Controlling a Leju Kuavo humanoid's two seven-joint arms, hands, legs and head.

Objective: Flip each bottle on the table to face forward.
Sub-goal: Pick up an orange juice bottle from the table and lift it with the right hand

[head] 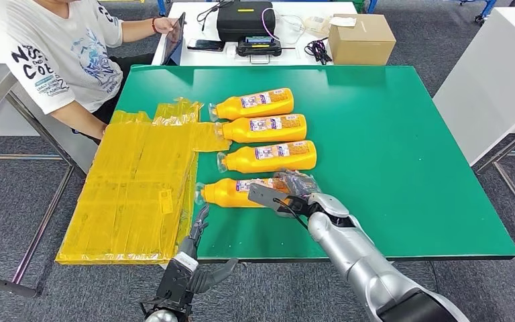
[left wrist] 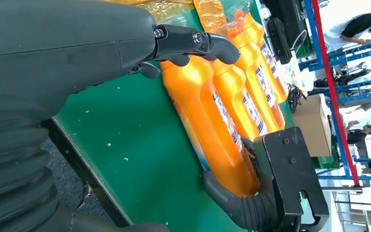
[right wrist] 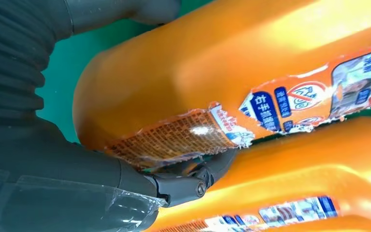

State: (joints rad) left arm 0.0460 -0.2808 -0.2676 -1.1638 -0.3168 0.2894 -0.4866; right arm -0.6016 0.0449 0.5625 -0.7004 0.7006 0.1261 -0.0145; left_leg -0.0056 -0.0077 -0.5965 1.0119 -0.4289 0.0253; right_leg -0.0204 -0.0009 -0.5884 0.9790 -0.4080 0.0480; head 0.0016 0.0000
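The nearest orange plastic bottle (head: pixel 231 192) lies on its side on the green surface (head: pixel 402 168), cap to the left, its base end gripped by the right hand (head: pixel 288 191). Three more orange labelled bottles (head: pixel 268 127) lie in a row just beyond it. The left hand (head: pixel 191 268) hangs off the near edge, fingers apart, holding nothing, beside flattened yellow plastic sheets (head: pixel 134 188).

Silver right arm (head: pixel 359 258); dark left robot hand (head: pixel 191 258).
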